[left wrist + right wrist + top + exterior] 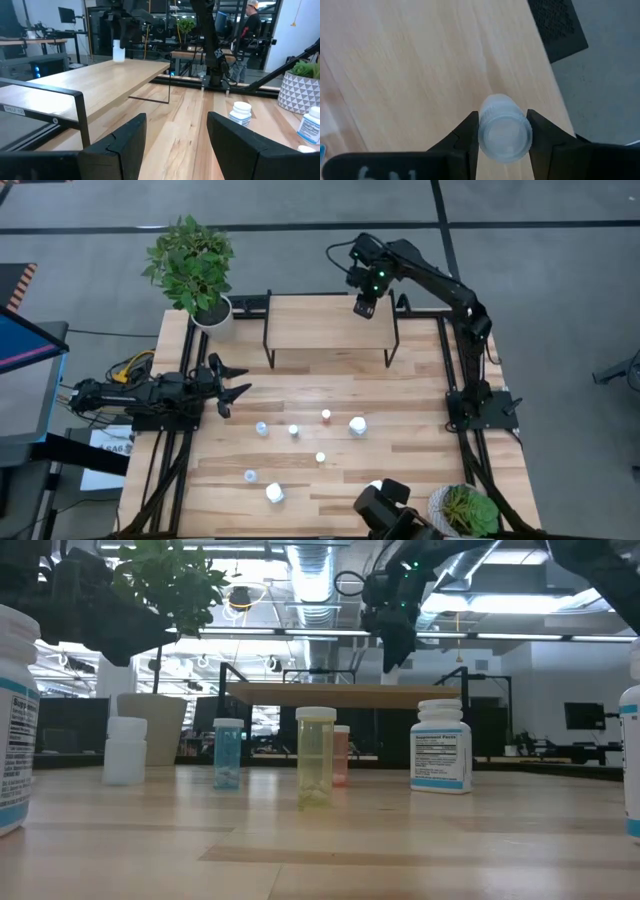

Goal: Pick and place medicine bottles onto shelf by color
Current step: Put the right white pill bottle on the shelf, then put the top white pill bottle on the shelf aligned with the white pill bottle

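Shelf (320,320): pale wood top, matt, fine grain; thin black metal legs, satin. Table (400,450) under it was wooden planks, smooth, slight sheen in low view. White-capped bottle (505,131) over shelf corner was translucent frosted plastic, smooth cap, between matt black plastic fingers (465,137) of right gripper (503,134). In front of shelf: yellowish bottle (315,755) and blue bottle (228,753) were clear tinted plastic; labelled bottle (442,745) opaque white plastic, glossy paper label.

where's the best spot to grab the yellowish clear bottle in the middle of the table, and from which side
Grip the yellowish bottle around its straight upright body just under the cap, coming down from above. It stands upright, apart from the blue bottle; a pinkish bottle stands close behind it.
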You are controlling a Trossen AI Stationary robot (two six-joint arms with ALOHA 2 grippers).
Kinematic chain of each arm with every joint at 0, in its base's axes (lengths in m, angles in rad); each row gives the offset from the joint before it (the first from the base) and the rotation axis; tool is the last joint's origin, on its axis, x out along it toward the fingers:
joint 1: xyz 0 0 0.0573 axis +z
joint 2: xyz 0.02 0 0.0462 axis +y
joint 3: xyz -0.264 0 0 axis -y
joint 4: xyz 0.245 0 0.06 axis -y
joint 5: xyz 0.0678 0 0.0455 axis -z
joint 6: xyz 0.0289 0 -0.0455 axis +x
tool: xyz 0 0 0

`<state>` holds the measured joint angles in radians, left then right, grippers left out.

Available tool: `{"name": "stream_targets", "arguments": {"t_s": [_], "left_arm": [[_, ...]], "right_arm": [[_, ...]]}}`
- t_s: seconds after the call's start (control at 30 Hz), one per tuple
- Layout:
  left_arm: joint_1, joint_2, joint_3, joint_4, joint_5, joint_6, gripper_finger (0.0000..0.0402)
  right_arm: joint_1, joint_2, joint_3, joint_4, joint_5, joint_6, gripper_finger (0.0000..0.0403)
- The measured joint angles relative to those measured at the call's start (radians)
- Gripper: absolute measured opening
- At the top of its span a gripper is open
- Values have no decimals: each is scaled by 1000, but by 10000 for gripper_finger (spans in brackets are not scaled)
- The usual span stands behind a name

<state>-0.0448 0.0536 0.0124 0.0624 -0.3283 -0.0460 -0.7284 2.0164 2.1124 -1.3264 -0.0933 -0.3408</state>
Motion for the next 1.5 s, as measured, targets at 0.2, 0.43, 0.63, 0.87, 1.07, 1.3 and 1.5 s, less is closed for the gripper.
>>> {"name": "stream_targets", "arguments": {"t_s": [0.2,0.43,0.63,0.87,1.07,1.3,1.5], "left_arm": [[0,0,0,0,0,0,199],[0,0,0,1,0,12,199],[0,0,0,1,0,17,199],[0,0,0,1,0,16,199],[0,0,0,1,0,14,199],[0,0,0,2,0,10,199],[0,0,0,2,0,7,199]], "right_arm": [[-11,0,-3,-4,1,11,147],[-13,0,-3,-5,4,17,151],[-14,0,-3,1,5,19,201],[-16,0,-4,9,5,18,235],[-14,1,32,29,8,-4,233],[24,0,188,-43,10,10,232],[103,-56,209,-249,-30,54,232]]}}
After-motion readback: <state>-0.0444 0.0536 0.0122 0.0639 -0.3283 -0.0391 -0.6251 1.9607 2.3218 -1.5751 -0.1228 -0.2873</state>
